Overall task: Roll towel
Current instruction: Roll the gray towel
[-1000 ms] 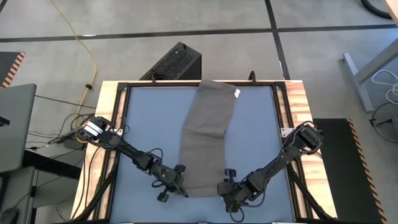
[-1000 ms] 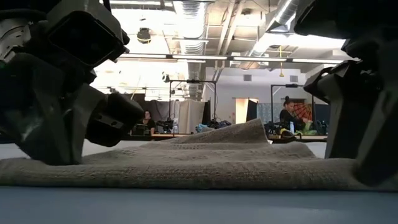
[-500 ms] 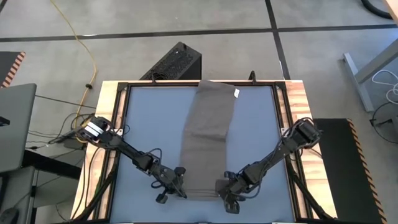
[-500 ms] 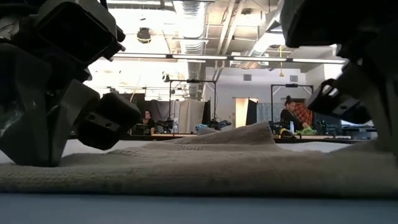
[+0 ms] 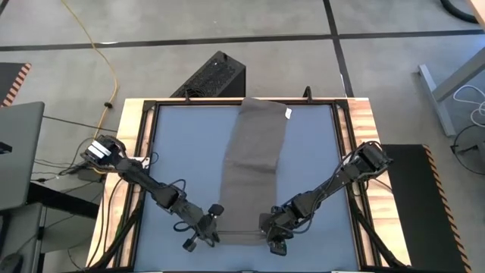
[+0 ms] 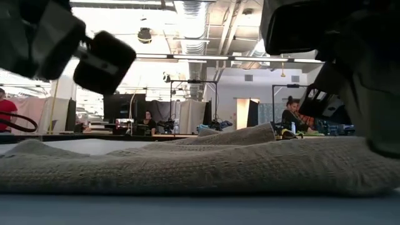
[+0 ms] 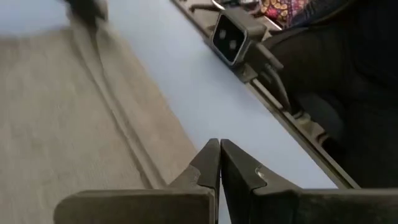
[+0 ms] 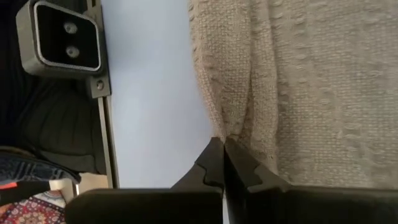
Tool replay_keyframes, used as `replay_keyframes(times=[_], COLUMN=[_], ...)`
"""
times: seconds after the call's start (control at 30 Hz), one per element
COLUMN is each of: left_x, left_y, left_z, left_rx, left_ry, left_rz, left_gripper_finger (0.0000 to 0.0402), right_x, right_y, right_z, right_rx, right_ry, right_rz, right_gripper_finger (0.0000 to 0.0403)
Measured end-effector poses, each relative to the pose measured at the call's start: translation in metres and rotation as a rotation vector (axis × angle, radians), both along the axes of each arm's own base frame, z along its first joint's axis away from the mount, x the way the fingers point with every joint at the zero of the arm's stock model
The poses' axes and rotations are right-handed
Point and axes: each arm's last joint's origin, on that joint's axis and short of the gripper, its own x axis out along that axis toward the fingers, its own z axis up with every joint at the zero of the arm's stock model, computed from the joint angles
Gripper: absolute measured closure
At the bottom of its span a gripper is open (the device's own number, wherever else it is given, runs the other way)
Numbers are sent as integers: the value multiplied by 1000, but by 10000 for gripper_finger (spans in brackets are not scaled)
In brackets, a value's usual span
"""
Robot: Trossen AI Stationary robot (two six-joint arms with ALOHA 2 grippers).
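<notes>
The taupe towel (image 5: 254, 163) lies as a long strip on the blue table (image 5: 182, 152), from the far edge to the near edge, its white tag (image 5: 289, 114) at the far right. My right gripper (image 5: 265, 229) is at the towel's near right corner, shut on it. My left gripper (image 5: 214, 230) is shut beside the near left corner; in the left wrist view its tips (image 7: 219, 149) stand at the towel's edge (image 7: 177, 146). In the low view the towel's near end (image 6: 187, 165) stands as a thick band, higher at the right. My left gripper's shut fingers are at the towel's near left edge; whether they touch it, I cannot tell. My right gripper pinches a pucker of the towel's edge (image 8: 235, 127) between its two fingers, at the near right corner. The cloth gathers into a fold toward the tips. That end is raised (image 6: 340, 147); the rest lies on the table.
A black frame rail rims the table, with a small camera box (image 8: 62, 37) on the near rail. A black case (image 5: 214, 76) stands on the floor beyond the far edge. People sit in the room behind (image 6: 289, 115). Bare blue table lies on both sides of the towel.
My left gripper has drawn back toward the table's near left and has risen in the low view, off the towel's left end. My right gripper has risen a little, and the towel's near right end has come up into a thicker band.
</notes>
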Motion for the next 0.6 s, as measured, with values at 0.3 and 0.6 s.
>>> replay_keyframes(times=[0.3,0.6], left_x=[-12,-7], left_y=[-19,-23], left_z=[-4,-34], left_rx=[128,146], left_ry=[-82,-21], left_rz=[-49,-43], left_gripper_finger=[356,251], right_x=[1,1], right_y=[-1,-1], right_z=[1,1], right_rx=[20,24], right_ry=[10,12], right_rz=[-21,-28], right_gripper_finger=[387,386])
